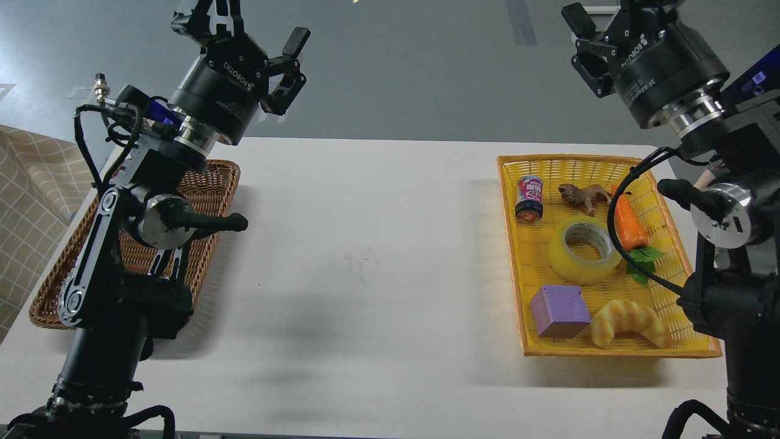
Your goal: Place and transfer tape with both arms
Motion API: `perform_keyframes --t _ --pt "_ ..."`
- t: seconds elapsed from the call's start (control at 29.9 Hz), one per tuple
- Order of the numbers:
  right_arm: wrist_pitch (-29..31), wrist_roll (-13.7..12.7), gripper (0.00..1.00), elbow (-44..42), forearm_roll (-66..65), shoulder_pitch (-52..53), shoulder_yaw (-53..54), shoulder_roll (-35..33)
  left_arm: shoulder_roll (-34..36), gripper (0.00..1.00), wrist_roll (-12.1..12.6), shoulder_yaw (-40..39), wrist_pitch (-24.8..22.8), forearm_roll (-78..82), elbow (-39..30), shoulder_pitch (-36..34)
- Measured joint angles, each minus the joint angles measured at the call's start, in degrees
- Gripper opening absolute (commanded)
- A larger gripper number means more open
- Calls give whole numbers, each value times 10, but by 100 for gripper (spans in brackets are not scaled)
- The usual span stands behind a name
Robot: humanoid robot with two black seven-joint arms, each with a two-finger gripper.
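The tape (584,251), a yellow roll with a grey-white core, lies flat in the middle of the yellow basket (510,256) on the right of the white table. My left gripper (244,27) is raised high above the table's far left, beyond the wicker basket, with its fingers spread and nothing between them. My right gripper (612,12) is raised high above the far right corner, beyond the yellow basket and well away from the tape. Its one visible finger (576,18) stands wide of the body; the other is cut off by the top edge.
The yellow basket also holds a small can (529,198), a toy animal (584,195), a carrot (629,224), a purple cube (559,311) and a croissant (629,323). A brown wicker basket (213,183) stands at the table's left edge. A black cable (615,244) hangs over the carrot.
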Motion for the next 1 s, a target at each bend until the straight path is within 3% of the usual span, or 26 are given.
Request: perform_keyframes --t 0.23,0.47,0.87,1.0 --pt "2 0 99 -4 -60 6 -8 -2 -2 98 2 1 7 0 -1 1" --pt "3 0 99 -9 -187 4 -86 -70 5 98 1 -1 15 -2 -1 5" --pt "8 7 99 -8 -282 -10 -198 -301 5 98 0 -1 12 -3 -1 7" --pt "10 30 99 -6 -282 -10 -249 -378 5 98 0 -1 10 -3 -2 7"
